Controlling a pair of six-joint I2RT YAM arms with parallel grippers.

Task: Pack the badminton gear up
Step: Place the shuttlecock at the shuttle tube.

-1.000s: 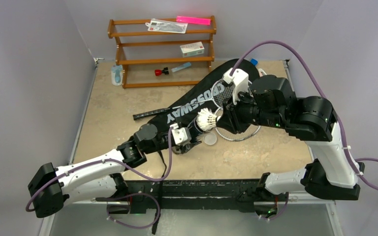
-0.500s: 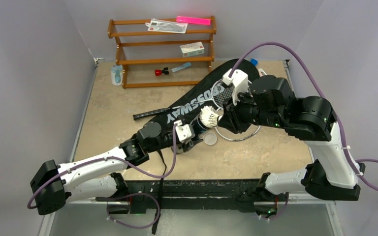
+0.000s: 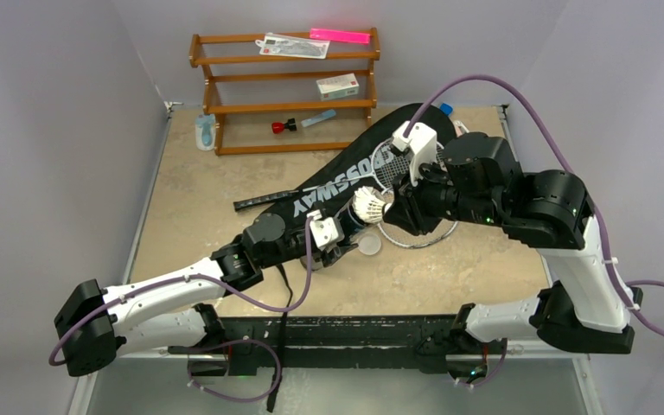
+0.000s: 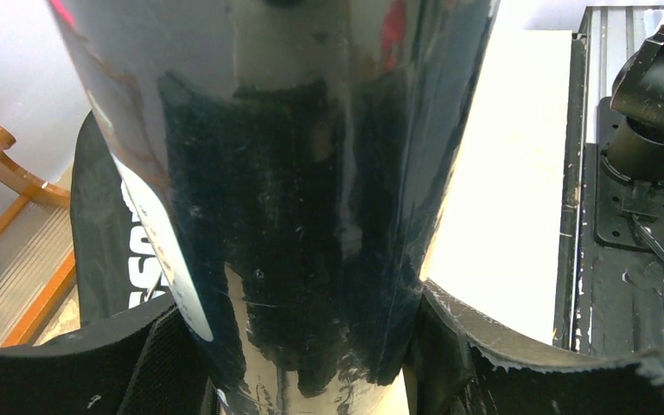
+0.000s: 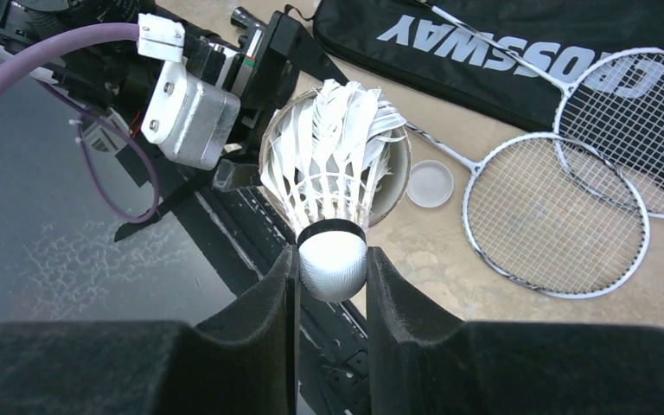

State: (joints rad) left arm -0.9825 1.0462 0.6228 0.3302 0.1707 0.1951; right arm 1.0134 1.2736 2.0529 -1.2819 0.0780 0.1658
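Note:
My left gripper (image 3: 339,238) is shut on the dark cylindrical tube (image 4: 294,173), held off the table with its open mouth (image 5: 398,186) toward the right arm. My right gripper (image 5: 332,270) is shut on the cork of a white feather shuttlecock (image 5: 333,164), its feathers at the tube's mouth; it shows white in the top view (image 3: 367,206). Two silver-framed rackets (image 5: 558,216) lie partly on the long black CROSSWAY bag (image 3: 346,177), which lies diagonally across the table. One racket's black handle shows at the left of the bag.
A round clear lid (image 3: 368,245) lies on the table by the tube. The brown wooden rack (image 3: 281,95) stands at the back with a pink strip, a small white box and small items. A pale blue item (image 3: 205,132) lies left of the rack.
The left arm has pushed the tube a little to the right toward the shuttlecock. The right gripper has stayed in place, and the feathers are still at the tube's mouth.

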